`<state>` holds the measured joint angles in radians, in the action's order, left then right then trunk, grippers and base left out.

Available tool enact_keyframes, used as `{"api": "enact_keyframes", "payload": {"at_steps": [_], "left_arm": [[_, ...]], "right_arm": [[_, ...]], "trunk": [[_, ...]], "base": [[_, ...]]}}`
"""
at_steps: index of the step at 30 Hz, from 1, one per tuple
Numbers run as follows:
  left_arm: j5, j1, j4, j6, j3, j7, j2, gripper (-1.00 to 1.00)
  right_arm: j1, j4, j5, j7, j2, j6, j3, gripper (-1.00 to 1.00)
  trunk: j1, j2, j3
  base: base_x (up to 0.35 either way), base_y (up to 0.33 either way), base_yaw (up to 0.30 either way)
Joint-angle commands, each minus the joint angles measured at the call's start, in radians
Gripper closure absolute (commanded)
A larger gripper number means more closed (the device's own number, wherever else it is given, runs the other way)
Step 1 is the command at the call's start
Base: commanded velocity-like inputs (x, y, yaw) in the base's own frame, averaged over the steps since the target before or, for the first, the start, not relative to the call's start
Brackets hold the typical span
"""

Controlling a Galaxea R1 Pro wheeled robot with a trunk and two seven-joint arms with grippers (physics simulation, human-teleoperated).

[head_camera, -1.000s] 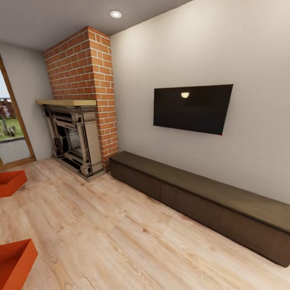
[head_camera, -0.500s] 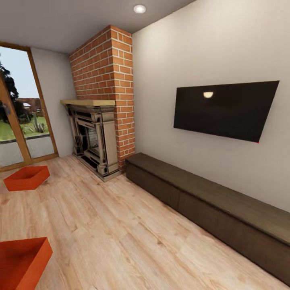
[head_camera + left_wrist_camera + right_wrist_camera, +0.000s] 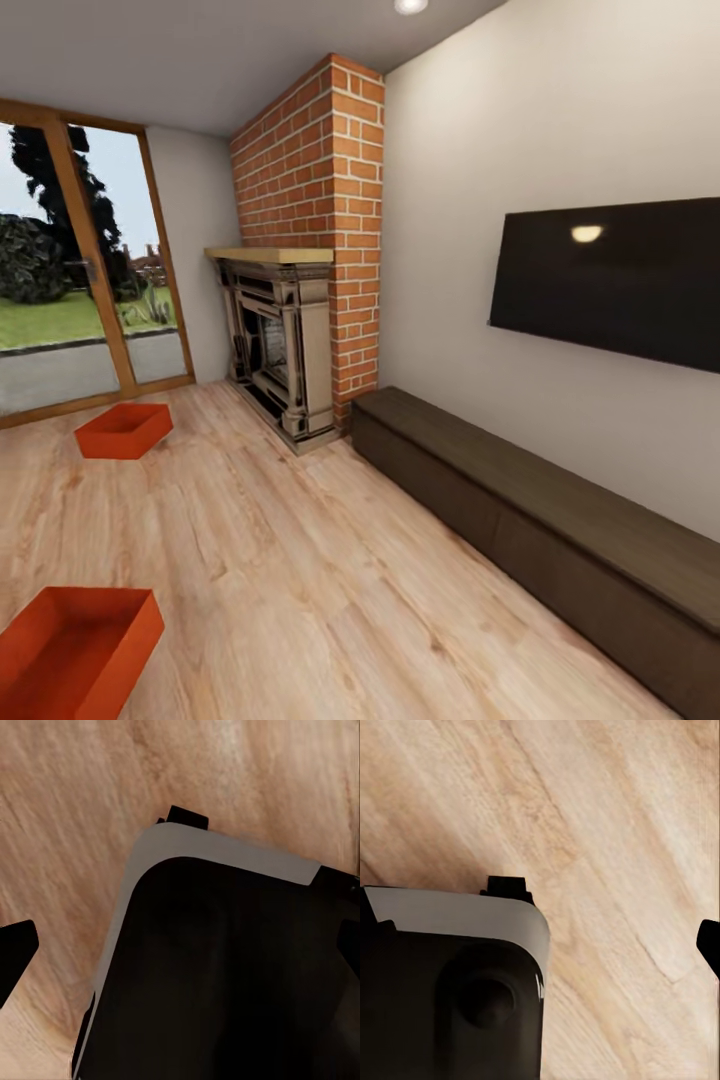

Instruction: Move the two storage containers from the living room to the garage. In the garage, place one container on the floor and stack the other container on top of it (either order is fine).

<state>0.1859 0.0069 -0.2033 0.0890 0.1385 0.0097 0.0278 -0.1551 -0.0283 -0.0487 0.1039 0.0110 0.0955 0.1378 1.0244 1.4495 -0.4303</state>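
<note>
The light wood plank floor (image 3: 330, 580) runs to a red brick fireplace (image 3: 310, 240). Two red-orange lidless rectangular bins rest there, one near (image 3: 75, 650), one farther (image 3: 123, 430). Fetching has barely begun; approach the near bin. Either gripper's grip state: open, holding nothing.

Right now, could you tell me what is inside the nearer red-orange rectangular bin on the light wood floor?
The nearer red-orange bin looks empty: bare orange inner walls and bottom show. Its near corner is cut off by the picture's edge, so that part cannot be checked.
</note>
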Motion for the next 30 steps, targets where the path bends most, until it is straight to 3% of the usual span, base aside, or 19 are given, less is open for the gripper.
{"api": "enact_keyframes", "payload": {"at_steps": [1,30], "left_arm": [[0.01,0.001,-0.004,0.007,0.001,0.001,0.0,-1.0],[0.008,0.001,-0.004,0.0,0.003,0.001,-0.002,-1.0]], "right_arm": [[-0.001,-0.003,-0.005,0.002,0.0,0.006,0.008,-1.0],[-0.001,-0.003,-0.005,0.002,0.001,0.006,0.006,-1.0]], "trunk": [[0.001,0.0,-0.001],[0.001,0.0,-0.001]], "base": [[0.324,0.0,0.281],[0.31,0.0,0.281]]}}
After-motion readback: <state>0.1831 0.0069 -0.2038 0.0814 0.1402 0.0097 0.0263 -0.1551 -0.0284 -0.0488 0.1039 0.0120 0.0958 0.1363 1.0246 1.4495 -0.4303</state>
